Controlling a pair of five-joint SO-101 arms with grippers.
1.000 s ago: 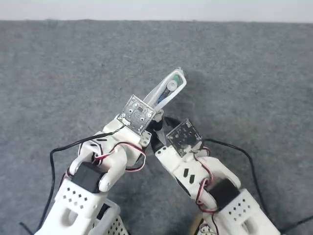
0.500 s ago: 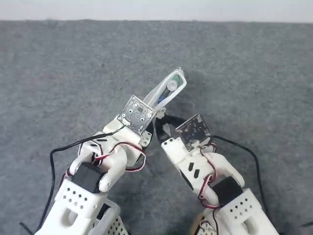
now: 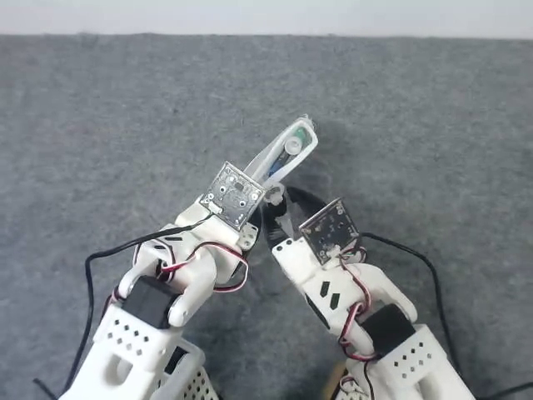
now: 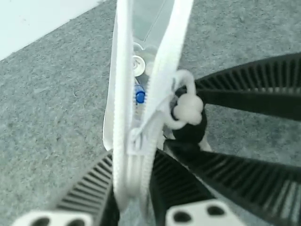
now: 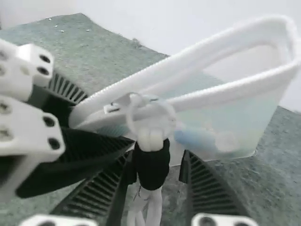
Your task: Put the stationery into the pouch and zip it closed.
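No text, number, label or sign is showing clearly enough to be read in any view. The clear pouch is displaying no legible print, and any marking on the small circuit boards at the wrists is staying too small to tell.

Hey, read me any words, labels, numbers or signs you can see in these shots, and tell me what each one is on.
No text can be read.
The pouch, its zipper pull and the grey mat carry no print.
Any marking on the small circuit boards on the arms is too small to read.
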